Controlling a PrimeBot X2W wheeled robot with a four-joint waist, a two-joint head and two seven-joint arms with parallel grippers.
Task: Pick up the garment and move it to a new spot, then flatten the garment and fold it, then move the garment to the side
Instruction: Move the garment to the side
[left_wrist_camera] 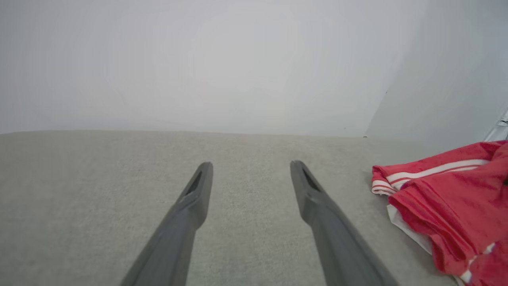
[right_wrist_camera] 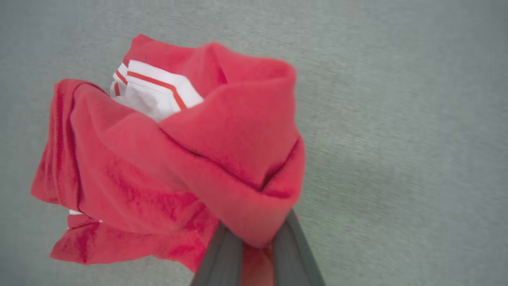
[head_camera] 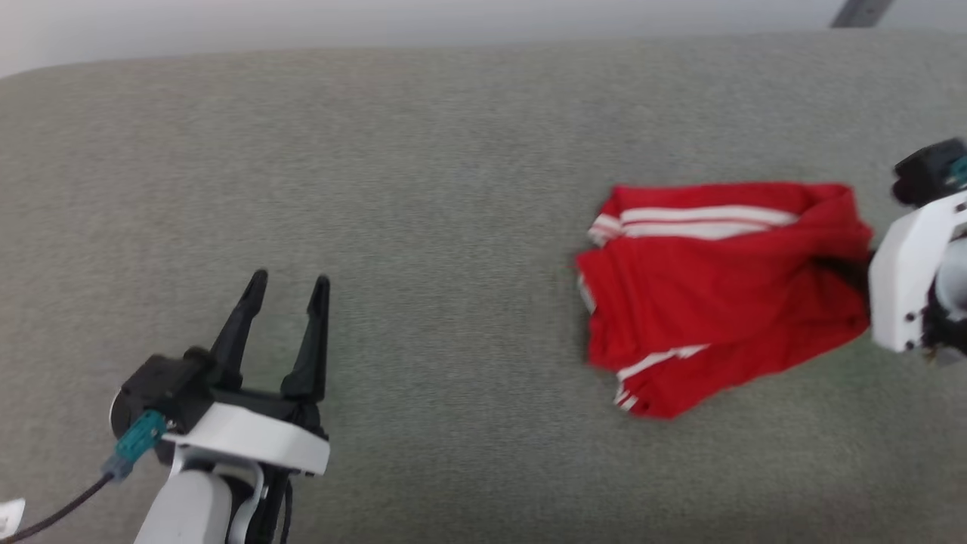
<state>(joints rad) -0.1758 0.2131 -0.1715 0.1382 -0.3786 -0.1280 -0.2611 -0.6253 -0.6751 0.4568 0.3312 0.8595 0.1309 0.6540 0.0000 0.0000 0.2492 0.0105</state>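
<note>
Head view: grey bench (head_camera: 453,151) carries the red shirt (head_camera: 725,295) bunched toward the right, long axis running left-right. Right pincer (right_wrist_camera: 257,254), the nearer arm, is clamped on its right edge; left pincer (head_camera: 291,279) stands wide and empty, well apart to the left.

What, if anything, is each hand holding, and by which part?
The right hand pinches the red garment by a bunched fold at its edge; the left hand holds nothing.
</note>
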